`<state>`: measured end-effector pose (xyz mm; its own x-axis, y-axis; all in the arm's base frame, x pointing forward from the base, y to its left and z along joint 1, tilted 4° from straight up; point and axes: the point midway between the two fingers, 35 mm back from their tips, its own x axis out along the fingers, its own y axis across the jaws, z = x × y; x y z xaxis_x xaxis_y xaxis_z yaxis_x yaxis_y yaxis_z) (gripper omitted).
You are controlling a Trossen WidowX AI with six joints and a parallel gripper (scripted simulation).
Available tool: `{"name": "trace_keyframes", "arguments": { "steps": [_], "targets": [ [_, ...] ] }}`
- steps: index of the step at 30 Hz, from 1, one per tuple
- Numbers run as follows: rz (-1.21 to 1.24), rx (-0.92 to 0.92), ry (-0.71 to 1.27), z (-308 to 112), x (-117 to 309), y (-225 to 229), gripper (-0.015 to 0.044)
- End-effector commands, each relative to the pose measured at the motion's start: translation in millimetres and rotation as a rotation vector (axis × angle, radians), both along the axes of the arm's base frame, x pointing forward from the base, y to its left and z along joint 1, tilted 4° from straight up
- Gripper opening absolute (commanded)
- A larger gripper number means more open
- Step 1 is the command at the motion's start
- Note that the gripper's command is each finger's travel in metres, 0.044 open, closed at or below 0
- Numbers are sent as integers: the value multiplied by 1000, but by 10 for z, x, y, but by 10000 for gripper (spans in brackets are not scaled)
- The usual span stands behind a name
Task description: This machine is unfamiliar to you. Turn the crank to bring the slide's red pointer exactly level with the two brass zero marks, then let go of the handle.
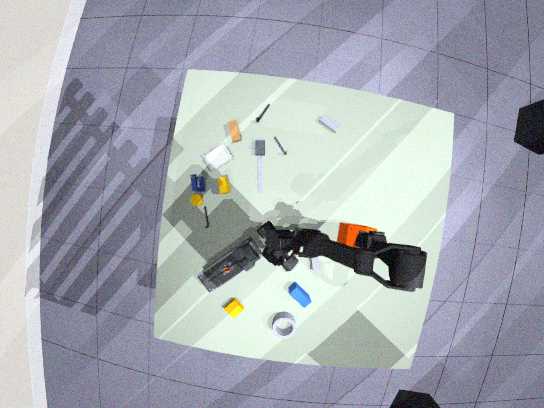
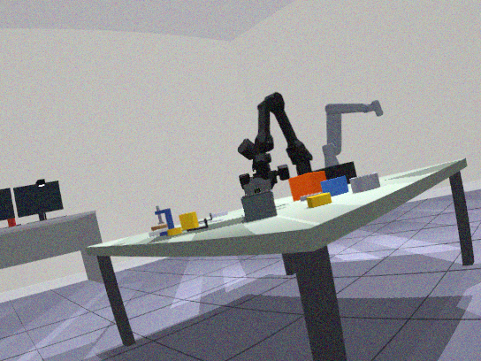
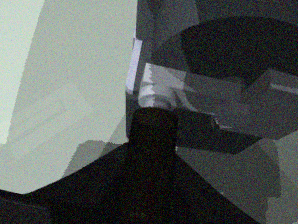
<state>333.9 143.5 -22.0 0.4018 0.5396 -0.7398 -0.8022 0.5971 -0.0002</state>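
Observation:
The grey slide machine [image 1: 245, 253] [image 2: 259, 208] stands on the table, set at an angle in the top view. Its red pointer [image 1: 227, 269] is a tiny spot in the middle of the slide; the brass marks are too small and blurred to tell whether they are level with it. In the wrist view the grey crank arm [image 3: 200, 97] runs right from the pale round handle [image 3: 153, 101]. My gripper [image 3: 147, 155] is shut on the handle, pointing down at the machine's right end. The arm hides the crank in the top view, and the wrist view is in dark shadow.
An orange block [image 1: 348, 234] [image 2: 307, 186] stands beside the arm's base. A blue block [image 1: 300, 295], a yellow block [image 1: 234, 308] and a grey ring [image 1: 274, 326] lie near the machine. A white tray [image 1: 217, 156] and a blue bracket [image 1: 200, 184] are farther off.

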Motion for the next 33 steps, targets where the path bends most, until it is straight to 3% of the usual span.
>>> {"name": "trace_keyframes", "arguments": {
  "steps": [1,9,26,33],
  "targets": [
    [0,0,0,0,0,0,0],
    [0,0,0,0,0,0,0],
    [0,0,0,0,0,0,440],
    [0,0,-1,227,23,11,440]
  ]
}}
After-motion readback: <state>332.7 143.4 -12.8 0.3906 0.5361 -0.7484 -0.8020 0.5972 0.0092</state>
